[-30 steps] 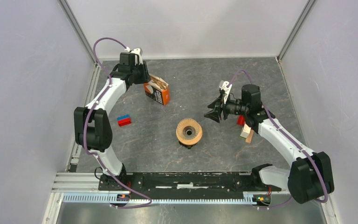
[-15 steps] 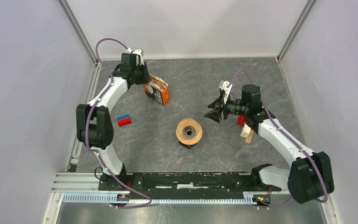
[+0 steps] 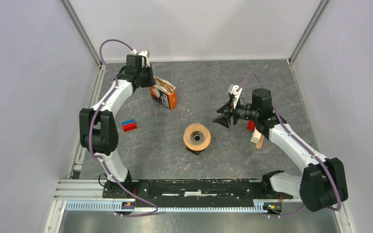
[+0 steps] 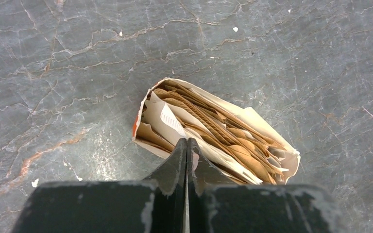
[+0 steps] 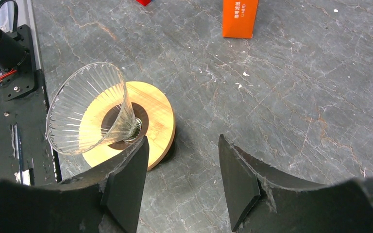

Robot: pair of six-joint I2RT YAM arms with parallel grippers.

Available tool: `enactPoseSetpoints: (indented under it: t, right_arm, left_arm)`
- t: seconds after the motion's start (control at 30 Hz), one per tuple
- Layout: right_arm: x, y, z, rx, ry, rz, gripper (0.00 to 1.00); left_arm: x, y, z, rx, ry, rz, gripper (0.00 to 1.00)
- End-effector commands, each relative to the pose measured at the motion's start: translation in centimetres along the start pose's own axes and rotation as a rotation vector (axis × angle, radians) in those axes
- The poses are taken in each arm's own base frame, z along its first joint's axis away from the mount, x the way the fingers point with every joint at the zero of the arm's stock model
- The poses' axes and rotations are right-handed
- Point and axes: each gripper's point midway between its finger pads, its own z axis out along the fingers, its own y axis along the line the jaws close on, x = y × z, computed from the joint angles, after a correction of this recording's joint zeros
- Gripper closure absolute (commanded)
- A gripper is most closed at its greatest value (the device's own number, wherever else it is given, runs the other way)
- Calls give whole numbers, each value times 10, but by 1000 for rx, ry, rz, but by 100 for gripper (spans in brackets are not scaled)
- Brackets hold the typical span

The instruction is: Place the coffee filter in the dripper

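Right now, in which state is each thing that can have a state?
dripper: upright, empty, no filter in it.
box: open at the top, filters inside.
left tool: shut at the box's mouth; a grip on a filter cannot be told.
right tool: open, empty, near the dripper.

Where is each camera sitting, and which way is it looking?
Top view: high behind the robot, looking down on the table; left arm and right arm both show.
Left wrist view: on the left wrist, looking down into the open filter box; the shut left claw shows at the bottom.
Right wrist view: on the right wrist, looking down across at the dripper; the open right claw shows at the bottom.
Shared: top and right wrist views both show the dripper and filter box.
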Motion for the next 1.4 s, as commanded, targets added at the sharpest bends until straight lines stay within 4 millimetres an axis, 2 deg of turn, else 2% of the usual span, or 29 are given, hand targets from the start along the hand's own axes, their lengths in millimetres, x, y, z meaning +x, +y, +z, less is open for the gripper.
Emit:
enactPoseSetpoints:
  t: [0.0,0.27,0.57,0.87,1.0,1.13,1.37]
  right_arm:
    - [-8,-1,0,-4,-30,-20,39]
    - [-8,-1,-1,-2,-31,-23,39]
    - [-9,1,-2,-3,-37,-25,39]
    - [-9,1,-2,-4,-38,-20,39]
    - [-9,0,-1,-4,-38,-20,39]
    - [-9,0,-1,-4,-36,-17,39]
    - [-7,1,-2,0,-34,-18,39]
  left_arm:
    - [-28,-11,-6,38,-69,-30,98]
    - [-46,-15,-22,36,-114,-53,98]
    - [-83,-22,-77,32,-240,-50,98]
    - [-82,-29,-96,59,-251,-35,98]
    - [-69,-24,-83,51,-213,-13,96]
    - [-51,-16,-58,35,-142,-15,70]
    - [-34,-8,-30,21,-78,-36,53]
